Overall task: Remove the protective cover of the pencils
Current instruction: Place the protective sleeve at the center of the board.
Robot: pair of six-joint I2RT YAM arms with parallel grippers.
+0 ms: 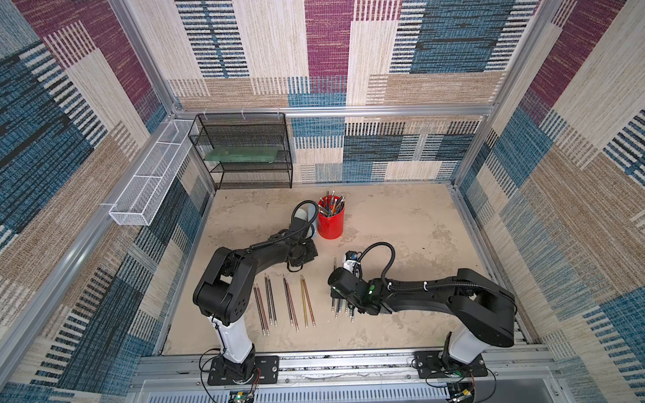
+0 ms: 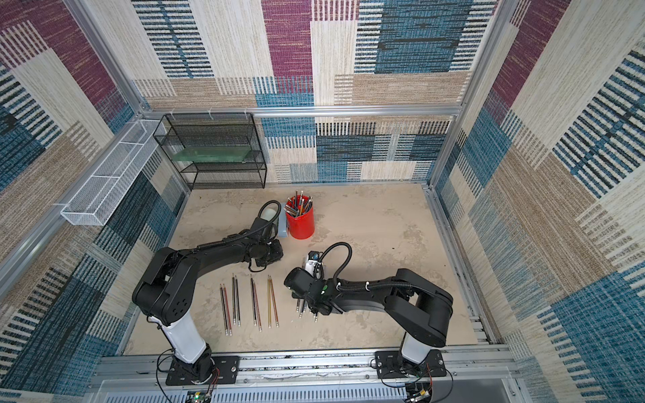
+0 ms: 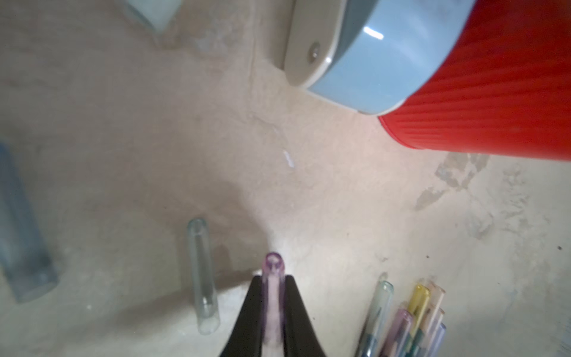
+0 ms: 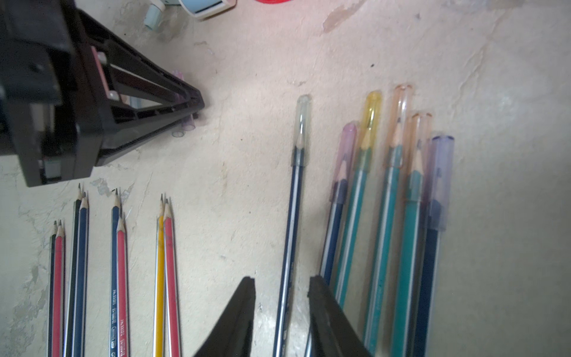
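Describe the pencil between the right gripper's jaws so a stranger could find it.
From the red cup, come forward to the right gripper. A dark blue pencil lies alone between its open jaws. Its cap is clear; neighbouring caps are tinted.

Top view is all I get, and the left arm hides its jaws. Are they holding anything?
Observer: Yes, the left gripper is shut on a purple cap.
Operator: And the right one?
Observer: The right gripper is open, its jaws straddling a dark blue pencil whose clear cap is on.
Operator: Other capped ones?
Observer: Five capped pencils lie beside it.
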